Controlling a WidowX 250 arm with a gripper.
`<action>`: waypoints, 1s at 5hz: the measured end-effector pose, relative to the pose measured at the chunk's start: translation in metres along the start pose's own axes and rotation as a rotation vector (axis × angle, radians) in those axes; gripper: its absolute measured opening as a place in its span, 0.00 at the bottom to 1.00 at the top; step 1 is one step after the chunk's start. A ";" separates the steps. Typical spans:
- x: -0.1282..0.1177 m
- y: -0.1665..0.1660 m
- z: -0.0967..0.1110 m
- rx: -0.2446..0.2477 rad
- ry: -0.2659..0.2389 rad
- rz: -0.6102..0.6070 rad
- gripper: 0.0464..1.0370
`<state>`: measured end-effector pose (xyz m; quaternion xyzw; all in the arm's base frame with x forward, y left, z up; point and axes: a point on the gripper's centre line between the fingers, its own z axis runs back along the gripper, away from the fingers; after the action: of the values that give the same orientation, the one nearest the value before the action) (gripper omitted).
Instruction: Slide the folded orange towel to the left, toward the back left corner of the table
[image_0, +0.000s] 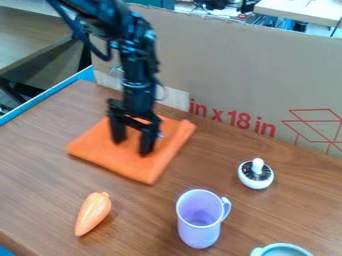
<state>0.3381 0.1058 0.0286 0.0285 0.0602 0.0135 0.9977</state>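
Hanging over the orange cloth (100, 145), left of centre, gripper (132, 145) spread wide, nothing held (contact with cloth unclear). Cloth's right edge looks folded or rolled over, so that part seems done; the rest lies flat, folded too. Toy carrot (93, 214) lower left, lilac cup (198, 230) bottom centre, white round object (255, 175) at right.

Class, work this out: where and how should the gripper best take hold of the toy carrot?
Probably around the thick middle of the toy carrot, coming straight down, one finger along each long side. It lies flat, rounded and long, and tapers towards the camera, so gripping that narrow tip might let it slip.
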 end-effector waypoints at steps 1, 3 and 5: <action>-0.012 0.052 -0.006 0.004 0.050 0.055 0.96; -0.007 0.076 -0.009 0.009 0.085 0.039 0.96; -0.019 0.079 0.008 0.016 0.098 0.041 0.96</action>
<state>0.3183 0.1833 0.0434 0.0368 0.1086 0.0348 0.9928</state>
